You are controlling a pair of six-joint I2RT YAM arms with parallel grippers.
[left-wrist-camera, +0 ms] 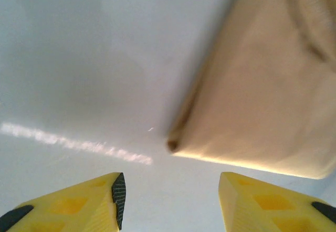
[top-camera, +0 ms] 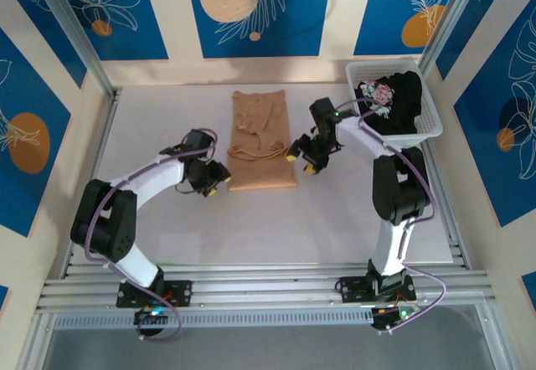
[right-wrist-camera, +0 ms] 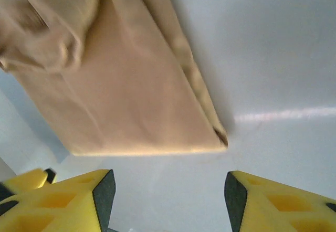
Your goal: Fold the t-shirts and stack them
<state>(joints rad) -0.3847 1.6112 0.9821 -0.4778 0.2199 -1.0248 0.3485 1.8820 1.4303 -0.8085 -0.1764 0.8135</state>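
Tan tee (top-camera: pixel 262 140): folded into a long, narrow rectangle. It lies flat in the middle of the worktop (top-camera: pixel 159 119), its long side running away from the arm bases. A rumpled fold of cloth sits on top near its middle. No print shows on the upper face.

Black tee: the black tee (top-camera: pixel 402 102) is bunched up, unfolded, inside the basket (top-camera: pixel 429 106). A patch of pink-white print faces up at its left side.

Basket: white mesh, at the far right corner of the worktop, well apart from the tan tee.

Left pincer (top-camera: pixel 219 182): open and empty, with a wide gap between the yellow fingers (left-wrist-camera: pixel 79 206). It sits low over bare worktop, just left of the tan tee's near left corner. In the left wrist view that corner lies ahead of the fingers, in line with the gap between them, clear of both. The tips do not touch the worktop.

Right pincer (top-camera: pixel 300 162): also spread wide and holding nothing. It is at the tan tee's right edge, close to the near right corner. In the right wrist view that corner lies ahead of the right finger, at the gap's right edge, and no cloth is between the dark pads.

Arms: both reach inward from either side, so the tan tee's near end lies between the two pincers.
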